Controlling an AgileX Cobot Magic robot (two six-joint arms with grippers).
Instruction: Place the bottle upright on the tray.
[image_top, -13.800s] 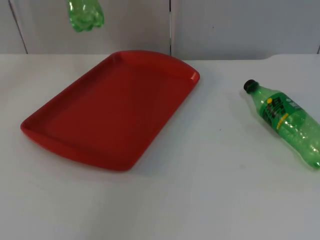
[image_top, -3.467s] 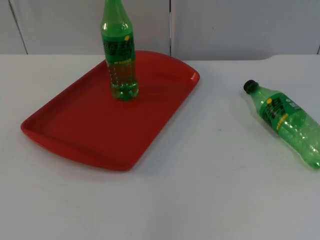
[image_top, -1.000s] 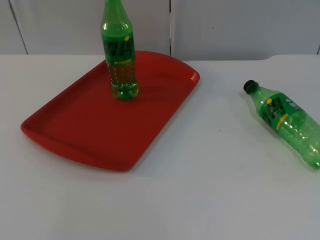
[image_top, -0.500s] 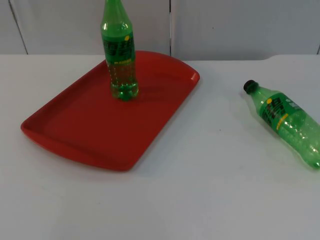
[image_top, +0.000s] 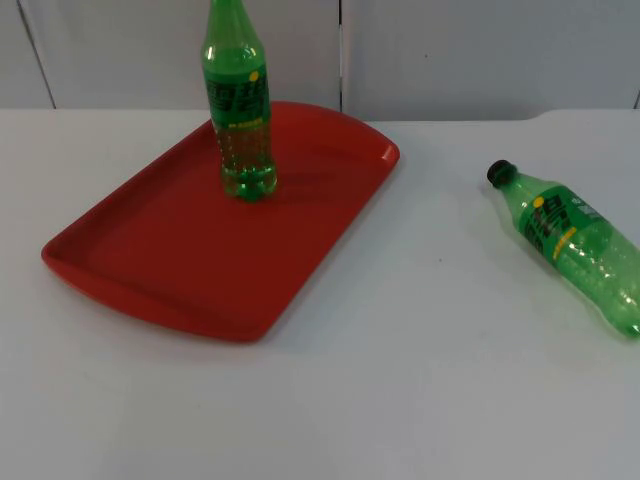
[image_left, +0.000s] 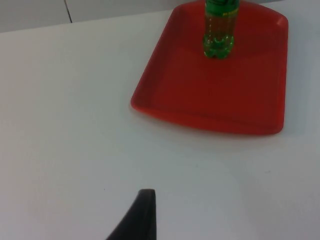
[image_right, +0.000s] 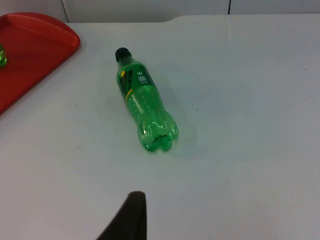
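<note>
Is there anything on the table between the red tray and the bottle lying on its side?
No. In the top view only bare white table separates the red tray from the lying bottle.

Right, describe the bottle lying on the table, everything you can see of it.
The lying bottle is clear green plastic with a black cap screwed on, a green label with yellow marks around its upper body, and a lobed base. It looks empty. It rests on its side on the white table, well apart from the red tray, cap end toward the tray. Nothing but the table touches it.
</note>
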